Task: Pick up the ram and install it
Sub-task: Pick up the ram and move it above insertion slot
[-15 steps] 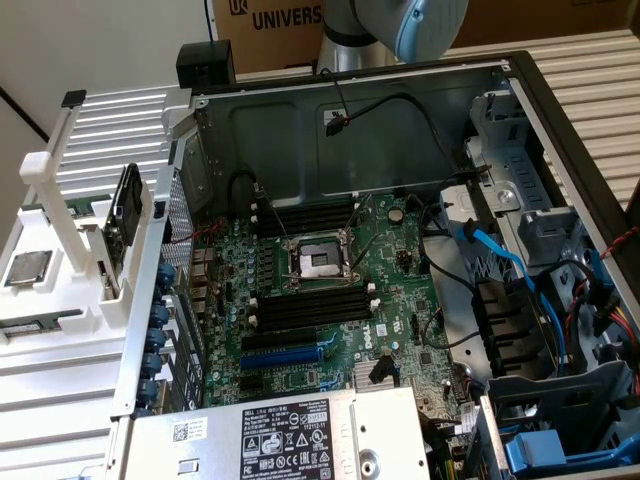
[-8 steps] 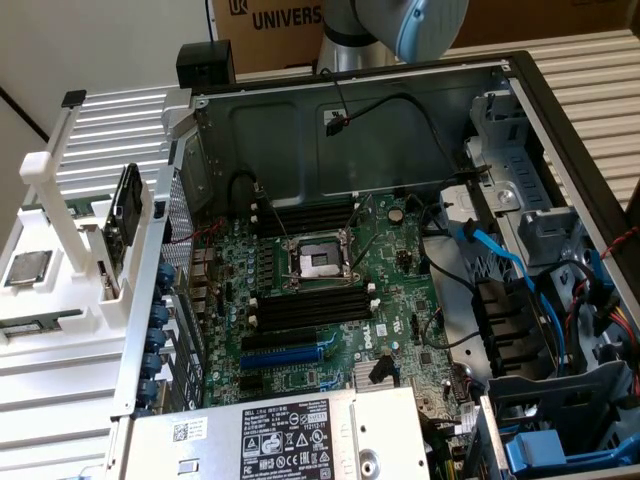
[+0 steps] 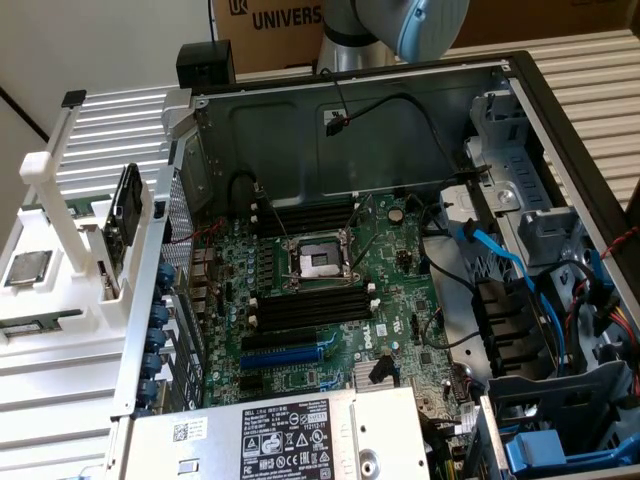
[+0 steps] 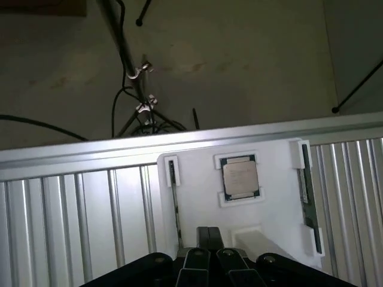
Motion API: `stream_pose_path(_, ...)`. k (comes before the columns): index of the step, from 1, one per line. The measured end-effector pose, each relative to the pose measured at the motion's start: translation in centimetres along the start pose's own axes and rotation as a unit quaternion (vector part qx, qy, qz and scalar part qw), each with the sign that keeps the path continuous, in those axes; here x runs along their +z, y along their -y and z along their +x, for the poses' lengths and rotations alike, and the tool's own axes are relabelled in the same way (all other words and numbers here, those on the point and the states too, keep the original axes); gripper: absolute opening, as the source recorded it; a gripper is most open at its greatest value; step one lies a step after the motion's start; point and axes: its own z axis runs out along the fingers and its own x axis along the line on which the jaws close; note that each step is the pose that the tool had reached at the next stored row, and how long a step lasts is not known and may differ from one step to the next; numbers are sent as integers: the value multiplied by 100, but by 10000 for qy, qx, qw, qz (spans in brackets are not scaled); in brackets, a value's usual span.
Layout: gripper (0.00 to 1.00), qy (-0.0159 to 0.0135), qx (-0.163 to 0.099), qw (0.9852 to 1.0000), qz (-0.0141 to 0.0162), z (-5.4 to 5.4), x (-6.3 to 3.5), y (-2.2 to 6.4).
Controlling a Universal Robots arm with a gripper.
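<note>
- Claw (image 4: 206, 263): fingers pressed together, holding nothing. It hangs over the inner edge of the white tray (image 4: 197, 197), the edge away from the bench (image 4: 72, 227) edge.
- Ram (image 4: 306, 191): untouched, on edge in a groove along one side edge of the tray, well apart from the claw.
- Risk: a closed claw would likely strike the ram's thin top edge rather than straddle it.
- Risk: a sideways error could knock the CPU (image 4: 240, 178), which sits between the two grooves.
- Risk: gripped off-centre, the stick could tilt and meet a black slot (image 3: 310, 305) crooked. Loose cables lie near the board (image 3: 385, 260).
- Count: one ram for certain (I cannot tell whether the opposite groove holds another), one CPU, one tray, one claw, one blue slot (image 3: 285, 352), and two banks of black slots.
</note>
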Motion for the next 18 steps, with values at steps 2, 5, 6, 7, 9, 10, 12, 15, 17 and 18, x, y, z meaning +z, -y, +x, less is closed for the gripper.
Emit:
stream_pose_path(2,11,0,-5,10000,6,36,103,11)
stream_pose_path(5,11,7,-12,10000,59,63,148,17)
stream_pose_path(6,11,9,-14,10000,77,71,159,19)
stream_pose_path(7,11,14,-17,9999,111,89,182,22)
stream_pose_path(9,11,17,-20,9999,131,103,209,25)
stream_pose_path(10,11,16,-21,9999,134,129,261,32)
stream_pose_path(12,11,17,-20,9999,134,150,297,37)
stream_pose_path(15,11,16,-21,9999,133,185,398,91)
stream_pose_path(17,11,17,-21,9999,134,187,432,137)
stream_pose_path(18,11,16,-21,9999,134,187,448,160)
